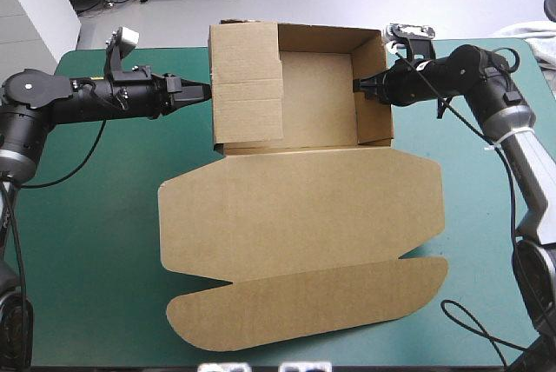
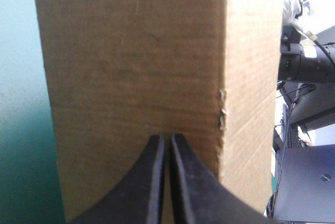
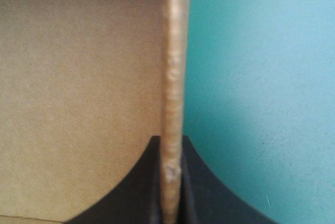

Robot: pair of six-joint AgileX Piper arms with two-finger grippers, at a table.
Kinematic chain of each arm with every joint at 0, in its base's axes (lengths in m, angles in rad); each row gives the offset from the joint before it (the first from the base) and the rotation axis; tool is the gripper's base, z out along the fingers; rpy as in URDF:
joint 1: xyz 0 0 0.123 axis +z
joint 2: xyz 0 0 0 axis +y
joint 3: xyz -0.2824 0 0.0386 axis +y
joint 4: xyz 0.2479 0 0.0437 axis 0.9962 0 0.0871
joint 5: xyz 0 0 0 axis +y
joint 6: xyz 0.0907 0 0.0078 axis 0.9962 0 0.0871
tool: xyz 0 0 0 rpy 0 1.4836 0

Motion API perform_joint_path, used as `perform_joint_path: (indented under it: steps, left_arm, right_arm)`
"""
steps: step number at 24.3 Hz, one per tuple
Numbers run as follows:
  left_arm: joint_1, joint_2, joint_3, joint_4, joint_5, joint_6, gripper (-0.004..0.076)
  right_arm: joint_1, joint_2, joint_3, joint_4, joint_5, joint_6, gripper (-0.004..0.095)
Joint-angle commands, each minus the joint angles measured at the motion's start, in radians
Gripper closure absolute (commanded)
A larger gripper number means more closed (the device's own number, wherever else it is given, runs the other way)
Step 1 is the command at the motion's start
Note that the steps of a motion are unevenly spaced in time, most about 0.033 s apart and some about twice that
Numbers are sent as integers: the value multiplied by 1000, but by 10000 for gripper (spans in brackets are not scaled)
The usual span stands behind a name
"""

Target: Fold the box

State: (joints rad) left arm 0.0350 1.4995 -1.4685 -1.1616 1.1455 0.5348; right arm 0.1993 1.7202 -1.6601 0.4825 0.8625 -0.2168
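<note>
Brown board of the box (image 1: 300, 215) is standing as an open tray at the table's far middle, lid lying flat toward the near edge. I'm seeing the left gripper (image 1: 201, 91) clenched, tips touching the left wall, while the right gripper (image 1: 358, 85) is pinching the right wall's edge.

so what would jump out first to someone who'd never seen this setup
The big brown cardboard box takes up most of the teal-green table cover. Its walls are raised into an open tray at the far side, and its wide lid lies flat toward the near edge. The right gripper is clamped on the tray's right wall, while the left gripper, shut to a point, has its tip against the outside of the left wall.
</note>
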Motion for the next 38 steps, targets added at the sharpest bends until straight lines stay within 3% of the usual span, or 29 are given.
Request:
perform_joint_path:
  steps: [1,5,7,11,20,24,28,32,38]
  left_arm:
    - [-7,-41,-25,-85,-10,5,591]
    - [-7,-41,-25,-87,9,5,342]
    - [-7,-41,-25,-85,18,5,292]
    - [-12,-41,-25,-66,14,5,293]
    - [-34,-41,-25,350,-61,-175,305]
    - [-34,-41,-25,459,-96,-245,374]
    - [-34,-41,-25,517,-101,-282,524]
    - [-39,-41,-25,517,-96,-289,728]
    - [-144,-41,-25,652,-156,-386,734]
  right_arm:
    - [15,-48,-31,25,-59,11,915]
    - [24,-48,-31,28,-63,16,915]
    - [24,-48,-31,26,-65,28,915]
    - [57,-48,-31,1,-70,50,911]
    - [197,-48,-31,-75,-99,107,911]
    - [220,-48,-31,-79,-101,121,911]
    - [235,-48,-31,-108,-98,145,911]
    - [244,-48,-31,-119,-89,150,911]
    - [246,-48,-31,-187,-33,187,911]
